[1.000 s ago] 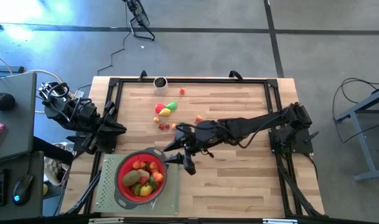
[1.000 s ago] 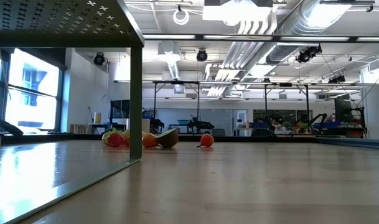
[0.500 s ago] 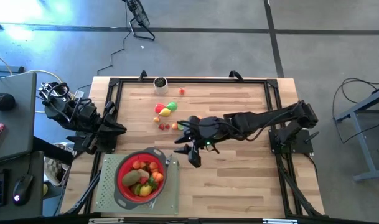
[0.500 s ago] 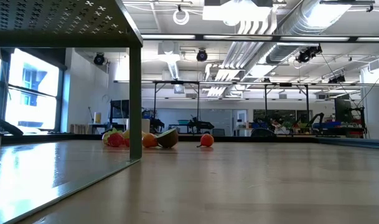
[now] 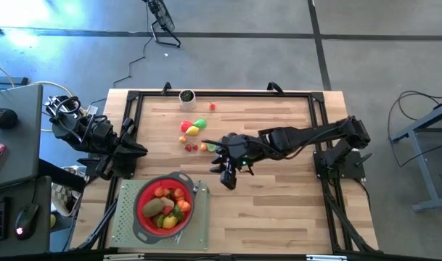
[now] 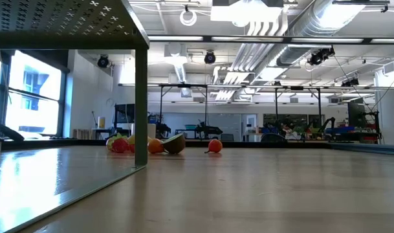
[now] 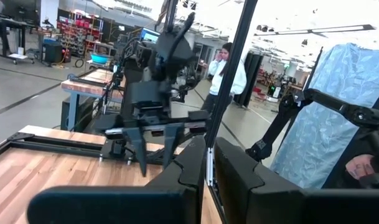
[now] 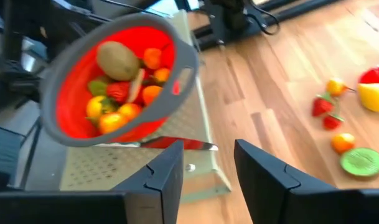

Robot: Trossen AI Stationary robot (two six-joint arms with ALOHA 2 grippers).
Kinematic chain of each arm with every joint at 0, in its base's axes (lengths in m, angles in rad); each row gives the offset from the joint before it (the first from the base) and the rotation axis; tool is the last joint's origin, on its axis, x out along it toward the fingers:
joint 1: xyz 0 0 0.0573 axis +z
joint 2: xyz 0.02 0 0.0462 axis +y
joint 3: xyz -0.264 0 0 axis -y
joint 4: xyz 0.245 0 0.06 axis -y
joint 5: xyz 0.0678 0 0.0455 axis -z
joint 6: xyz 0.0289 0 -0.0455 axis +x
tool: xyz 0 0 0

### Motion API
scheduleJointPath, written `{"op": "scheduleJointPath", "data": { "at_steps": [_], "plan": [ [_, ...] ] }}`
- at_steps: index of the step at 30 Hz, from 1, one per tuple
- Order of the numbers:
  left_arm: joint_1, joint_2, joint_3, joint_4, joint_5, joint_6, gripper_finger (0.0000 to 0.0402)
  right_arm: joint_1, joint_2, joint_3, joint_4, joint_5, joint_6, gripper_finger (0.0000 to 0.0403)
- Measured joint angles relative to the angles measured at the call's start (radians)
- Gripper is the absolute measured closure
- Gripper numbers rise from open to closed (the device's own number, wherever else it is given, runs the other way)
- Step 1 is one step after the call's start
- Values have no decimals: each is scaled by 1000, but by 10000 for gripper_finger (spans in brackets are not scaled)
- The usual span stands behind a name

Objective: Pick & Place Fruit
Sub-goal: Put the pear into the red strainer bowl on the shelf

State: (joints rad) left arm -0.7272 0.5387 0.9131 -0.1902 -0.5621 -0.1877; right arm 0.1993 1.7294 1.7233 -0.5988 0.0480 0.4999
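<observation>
Grey concrete floor (image 5: 242,58) surrounding a light wood table (image 5: 279,203); dark desk (image 5: 14,138) at 9 o'clock; large windows (image 6: 28,90), exposed ceiling ducts (image 6: 274,26) and blue draped sheeting (image 7: 326,118) beyond.

Table (image 5: 279,210) is seen straight down in high view. Low view is set at tabletop level, facing the room. Red strainer (image 8: 83,74) is seen close by right wrist view, and shared with high view.

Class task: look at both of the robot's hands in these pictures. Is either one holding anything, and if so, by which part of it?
Nothing is held. The right hand hangs open and empty over the table; the left hand is shut on nothing.
</observation>
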Motion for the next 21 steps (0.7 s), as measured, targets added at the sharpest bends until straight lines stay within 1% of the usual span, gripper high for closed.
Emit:
{"op": "scheduleJointPath", "data": {
  "at_steps": [3,10,16,21],
  "plan": [
    [0,0,0,0,0,0,371,-18,0,0,-31,-5,-4,273],
    [0,0,0,0,0,5,371,-81,0,0,-83,-76,-20,282],
    [0,0,0,-9,0,8,371,-139,0,0,-122,-135,-105,286],
    [0,0,0,-24,-1,8,371,-186,0,0,-191,-159,-229,289]
  ]
}}
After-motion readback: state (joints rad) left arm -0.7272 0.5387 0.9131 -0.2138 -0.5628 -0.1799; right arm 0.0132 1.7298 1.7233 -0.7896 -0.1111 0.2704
